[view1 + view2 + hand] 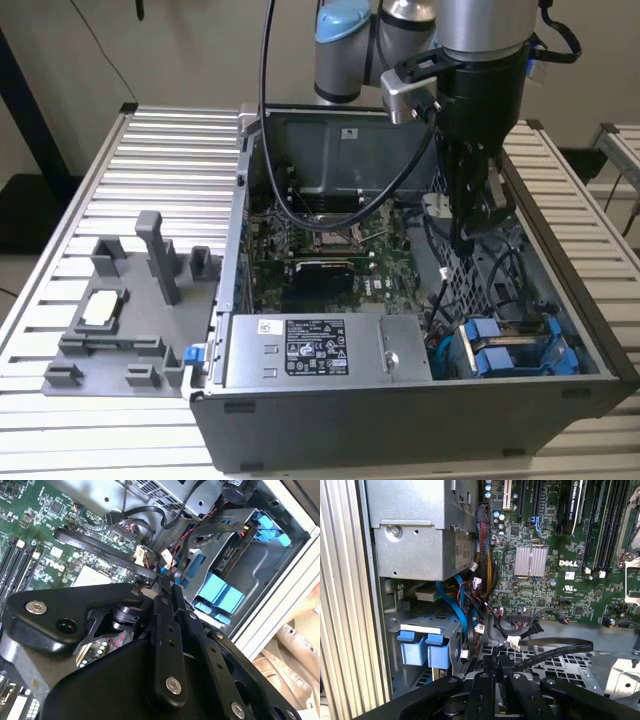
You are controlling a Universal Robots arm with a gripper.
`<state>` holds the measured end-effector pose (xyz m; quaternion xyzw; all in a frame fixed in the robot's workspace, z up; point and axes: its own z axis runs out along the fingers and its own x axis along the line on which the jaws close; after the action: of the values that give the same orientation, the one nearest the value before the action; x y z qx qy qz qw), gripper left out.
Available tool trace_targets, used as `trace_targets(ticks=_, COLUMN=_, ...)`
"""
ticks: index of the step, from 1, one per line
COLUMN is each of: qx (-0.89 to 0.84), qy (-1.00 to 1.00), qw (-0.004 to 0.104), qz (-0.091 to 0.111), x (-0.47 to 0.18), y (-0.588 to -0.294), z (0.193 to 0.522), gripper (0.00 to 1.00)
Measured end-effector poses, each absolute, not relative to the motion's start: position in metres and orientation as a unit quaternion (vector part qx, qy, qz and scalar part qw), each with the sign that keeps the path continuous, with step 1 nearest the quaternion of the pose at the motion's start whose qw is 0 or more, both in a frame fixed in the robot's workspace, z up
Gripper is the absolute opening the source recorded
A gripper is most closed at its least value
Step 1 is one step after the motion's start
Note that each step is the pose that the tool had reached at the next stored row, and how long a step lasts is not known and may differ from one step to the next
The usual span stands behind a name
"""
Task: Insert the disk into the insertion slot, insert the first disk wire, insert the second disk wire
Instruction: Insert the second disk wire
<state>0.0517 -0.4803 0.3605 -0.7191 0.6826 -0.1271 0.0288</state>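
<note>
The disk in its blue carrier (pixel 500 355) sits inside the insertion slot (pixel 452 275), the grey perforated cage at the near corner of the open case on the exterior view's right. Its blue tabs show in both wrist views (pixel 220 592) (pixel 422 652). My gripper (pixel 468 238) hangs over the cage, a little behind the disk. Its fingers (pixel 167 582) (pixel 496 662) are pressed together on the end of a flat black disk wire (pixel 100 547) (pixel 560 647) that arcs back toward the motherboard. A small white cable label lies just beyond the fingertips.
A silver box with a black-and-white sticker (pixel 320 350) fills the case's near side. The green motherboard (pixel 320 255) lies at the case's middle, with loose coloured wires (pixel 485 555) beside the cage. A grey fixture plate (pixel 120 310) stands on the slatted table at the exterior view's left.
</note>
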Motion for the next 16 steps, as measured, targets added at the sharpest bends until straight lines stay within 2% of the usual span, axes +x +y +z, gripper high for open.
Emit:
trace_targets(ticks=6, qx=-0.719, qy=0.683, qw=0.028, qz=-0.126, x=0.054, y=-0.485, z=0.36, gripper=0.16)
trace_targets(ticks=16, qx=-0.721, qy=0.683, qw=0.016, qz=-0.114, x=0.068, y=-0.504, z=0.36, gripper=0.16)
